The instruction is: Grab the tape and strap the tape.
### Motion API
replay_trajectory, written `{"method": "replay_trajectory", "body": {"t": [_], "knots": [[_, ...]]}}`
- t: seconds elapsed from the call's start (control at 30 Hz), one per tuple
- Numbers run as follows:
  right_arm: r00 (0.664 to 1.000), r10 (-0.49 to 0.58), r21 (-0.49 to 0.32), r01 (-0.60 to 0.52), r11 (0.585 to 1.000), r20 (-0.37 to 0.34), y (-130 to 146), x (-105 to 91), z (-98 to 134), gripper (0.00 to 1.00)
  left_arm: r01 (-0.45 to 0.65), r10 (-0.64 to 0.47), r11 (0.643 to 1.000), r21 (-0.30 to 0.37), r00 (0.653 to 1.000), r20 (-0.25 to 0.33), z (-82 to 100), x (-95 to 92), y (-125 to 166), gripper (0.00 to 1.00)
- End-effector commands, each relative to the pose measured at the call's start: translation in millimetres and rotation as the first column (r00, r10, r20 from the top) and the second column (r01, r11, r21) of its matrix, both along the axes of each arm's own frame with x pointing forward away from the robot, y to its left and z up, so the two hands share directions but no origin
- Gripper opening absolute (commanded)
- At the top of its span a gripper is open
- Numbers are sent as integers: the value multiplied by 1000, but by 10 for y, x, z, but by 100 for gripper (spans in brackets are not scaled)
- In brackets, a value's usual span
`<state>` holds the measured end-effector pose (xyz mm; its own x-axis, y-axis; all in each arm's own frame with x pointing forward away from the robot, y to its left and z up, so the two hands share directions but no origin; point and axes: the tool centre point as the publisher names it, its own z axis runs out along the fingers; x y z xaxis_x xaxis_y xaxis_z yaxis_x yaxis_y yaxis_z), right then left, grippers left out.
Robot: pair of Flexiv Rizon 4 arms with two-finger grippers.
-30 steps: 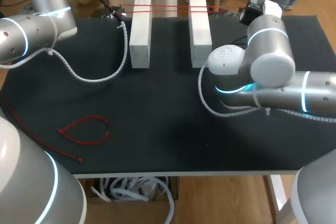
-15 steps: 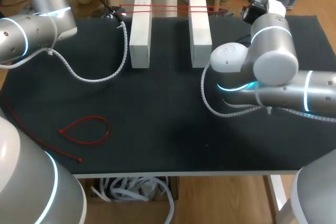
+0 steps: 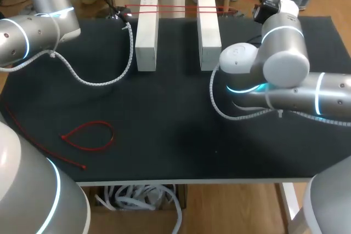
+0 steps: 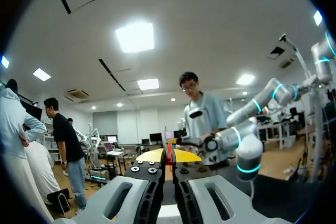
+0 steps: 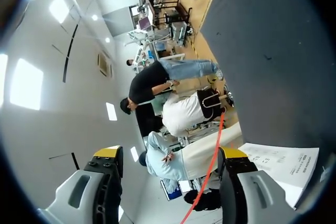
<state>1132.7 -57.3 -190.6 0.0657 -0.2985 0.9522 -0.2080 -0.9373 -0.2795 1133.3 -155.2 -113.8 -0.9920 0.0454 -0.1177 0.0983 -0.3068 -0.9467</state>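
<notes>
Scanning from my side of the surface (image 3: pixel 181 135), I see a spare red loop (image 3: pixel 90 135) lying slack near the front left, untouched. Farther out stand the two white blocks (image 3: pixel 147 31), side by side and apart. The red tape (image 3: pixel 175 8) runs taut across their far ends.

At the far left edge my left hand (image 4: pixel 169 157) is clenched on one end of a separate tape, the red strip pinched between its yellow tips. At the far right my right hand (image 5: pixel 170 153) is spread wide. The tape passes between its fingers, close to one of them, and nothing is gripped.

Over the last second the right arm has eased slightly rightward and toward the far edge, then all but settled. The tape line has not shifted. I judge the right hand is now lined up on the tape's other end, so closing on it comes next.
</notes>
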Motion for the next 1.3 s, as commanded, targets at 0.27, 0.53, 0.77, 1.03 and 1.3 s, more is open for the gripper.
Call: {"method": "replay_trajectory", "body": {"t": [0.27,0.53,0.77,1.03,1.3], "knots": [[1000,1,-2,-1,1000,-5,13,19,-4,48,-7,7,1000,4,1000,-1,18,-27,-5,0],[1000,9,-9,-9,1000,-10,-17,-28,-7,48,-7,7,1000,4,1000,-1,18,-27,-5,0],[1000,15,-25,-15,1000,-22,-71,-85,-30,48,-7,7,1000,4,1000,-1,18,-27,-5,0],[999,23,-36,-25,999,-33,-107,-147,-49,48,-7,7,1000,4,1000,-1,18,-27,-5,0],[998,43,-31,-44,999,-38,-68,-211,-48,48,-7,7,1000,4,1000,-1,18,-27,-5,0]]}}
